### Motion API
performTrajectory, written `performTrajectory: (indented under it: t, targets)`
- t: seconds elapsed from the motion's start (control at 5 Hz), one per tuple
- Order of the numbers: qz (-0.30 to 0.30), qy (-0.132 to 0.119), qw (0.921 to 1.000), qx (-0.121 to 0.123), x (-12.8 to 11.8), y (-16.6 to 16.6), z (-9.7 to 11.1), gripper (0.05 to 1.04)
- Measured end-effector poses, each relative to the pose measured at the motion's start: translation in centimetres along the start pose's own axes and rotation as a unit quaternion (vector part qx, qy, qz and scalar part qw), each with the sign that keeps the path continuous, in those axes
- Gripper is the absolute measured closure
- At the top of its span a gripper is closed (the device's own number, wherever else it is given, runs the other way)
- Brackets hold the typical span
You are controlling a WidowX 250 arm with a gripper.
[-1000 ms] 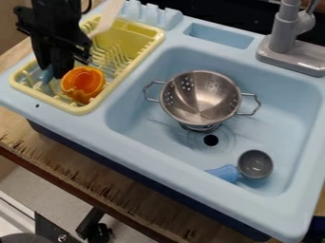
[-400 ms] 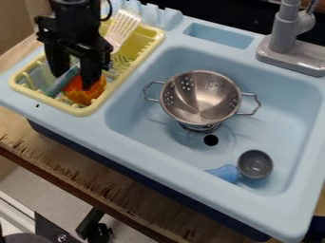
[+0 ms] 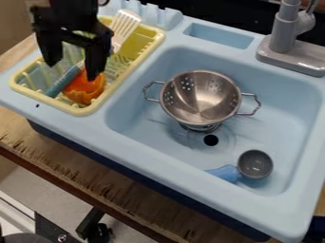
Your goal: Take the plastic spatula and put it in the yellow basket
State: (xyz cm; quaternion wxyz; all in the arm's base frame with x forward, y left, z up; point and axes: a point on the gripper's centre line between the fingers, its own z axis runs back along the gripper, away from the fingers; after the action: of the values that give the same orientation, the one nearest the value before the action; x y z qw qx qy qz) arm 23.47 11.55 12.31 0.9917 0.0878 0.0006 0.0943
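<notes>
While my tool [image 3: 73,71] hangs wide open, gripping nothing, the spatula [image 3: 64,80] lies in the yellow basket [image 3: 76,111], handle slanting across my finger gap, so I'd back straight up.

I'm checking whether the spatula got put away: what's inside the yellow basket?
The yellow basket holds the slanting spatula, blue handle low, and an orange toy. The gripper above hides the spatula's middle; whatever lies under the orange toy is covered.
</notes>
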Motion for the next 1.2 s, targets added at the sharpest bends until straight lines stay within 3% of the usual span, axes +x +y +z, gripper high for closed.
performTrajectory:
  t: [0.4,0.6,0.8,1.2]
  targets:
    - [0.072,-0.011,0.9973,-0.012,1.2,-2.7,2.0,0.085]
    - [0.144,-0.026,0.9883,-0.043,1.9,-5.7,2.4,0.085]
    - [0.172,-0.028,0.9811,-0.084,2.2,-8.2,2.8,0.085]
    - [0.14,-0.035,0.9811,-0.13,3.2,-15.2,3.4,0.085]
